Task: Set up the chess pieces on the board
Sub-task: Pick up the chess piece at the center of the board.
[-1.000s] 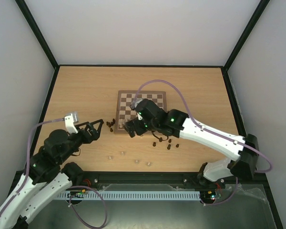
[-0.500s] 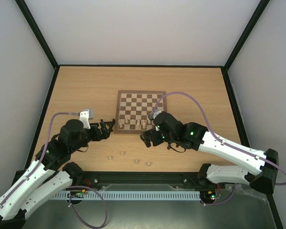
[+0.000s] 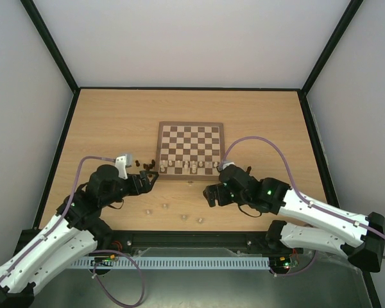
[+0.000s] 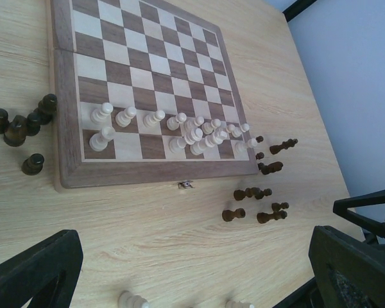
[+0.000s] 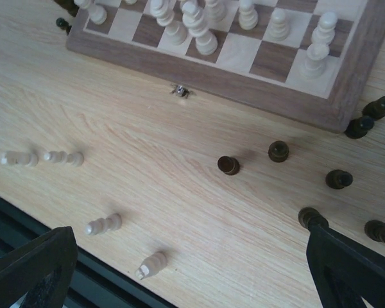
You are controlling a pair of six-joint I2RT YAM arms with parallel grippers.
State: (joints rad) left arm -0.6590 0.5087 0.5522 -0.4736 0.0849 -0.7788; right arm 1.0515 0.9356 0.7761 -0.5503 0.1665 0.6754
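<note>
Seemingly only cream pieces occupy the board (near rows); left fingers, right fingers released.

The table has a light wood-grain top bordered by a black edge strip. Three plain white panels enclose it: the back wall, the left wall and the right wall. Black frame posts run along the wall joints. At the near edge, a white slotted cable duct lies across a grey surface. Lighting is even and diffuse. Shadows on the table are soft.
</note>
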